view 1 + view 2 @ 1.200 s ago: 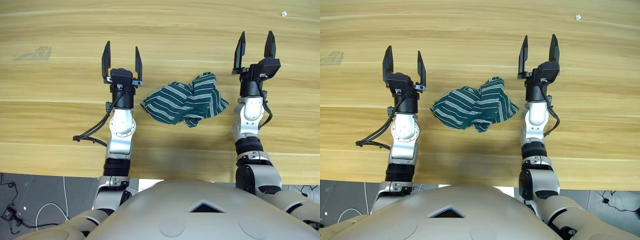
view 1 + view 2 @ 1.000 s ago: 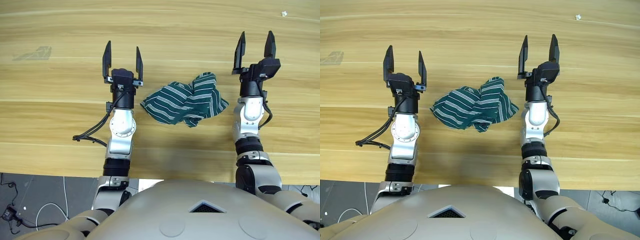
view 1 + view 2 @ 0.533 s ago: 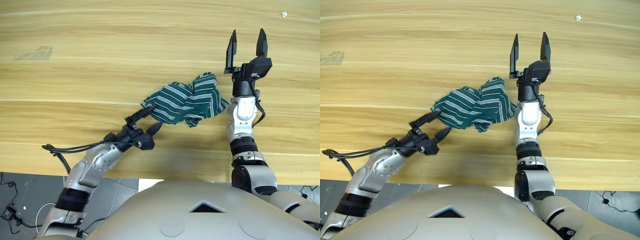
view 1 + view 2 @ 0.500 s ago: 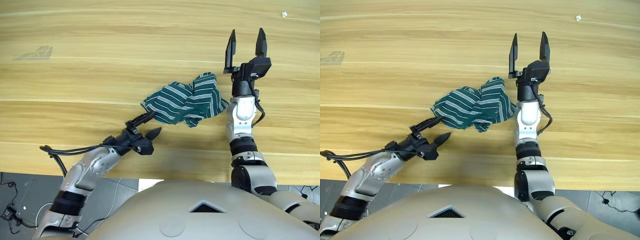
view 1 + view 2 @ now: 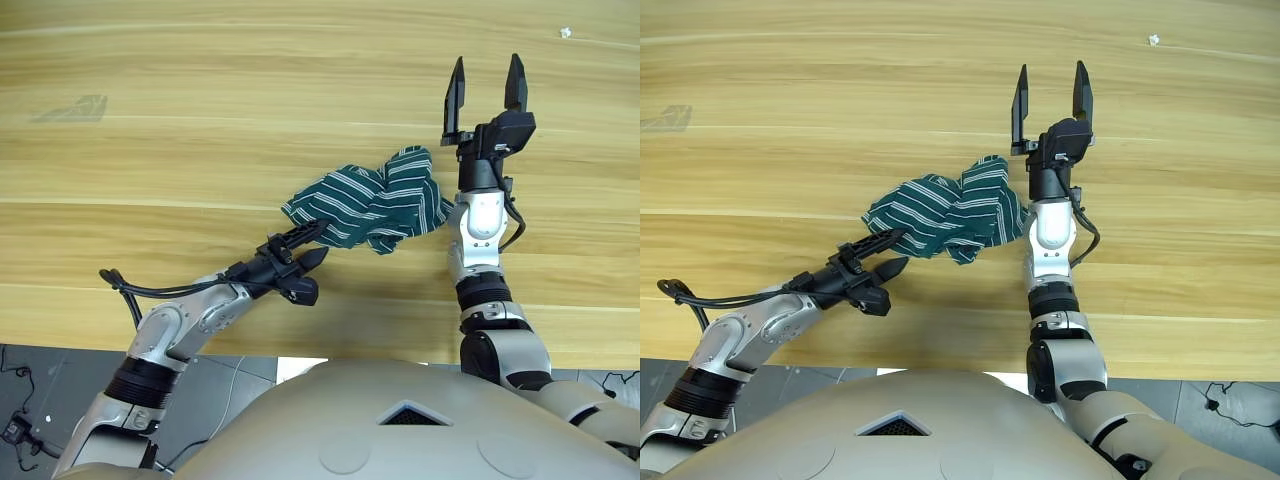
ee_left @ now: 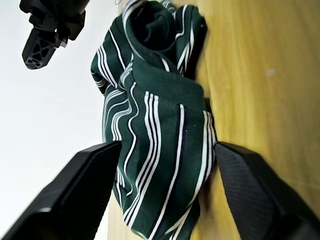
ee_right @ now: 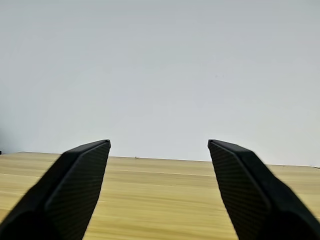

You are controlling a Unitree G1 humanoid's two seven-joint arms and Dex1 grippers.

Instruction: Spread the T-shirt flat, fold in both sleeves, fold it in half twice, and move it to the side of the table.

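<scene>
Lying crumpled: striped green T-shirt (image 5: 368, 208) on wood-grain table (image 5: 200, 80).

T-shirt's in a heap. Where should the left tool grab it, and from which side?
Grip the rolled fold at the near-left corner of the T-shirt, coming in low along the table from the near-left. That corner juts out of the heap toward the left tool, whose open fingers stand either side of it, so it probably pinches cleanly.
</scene>
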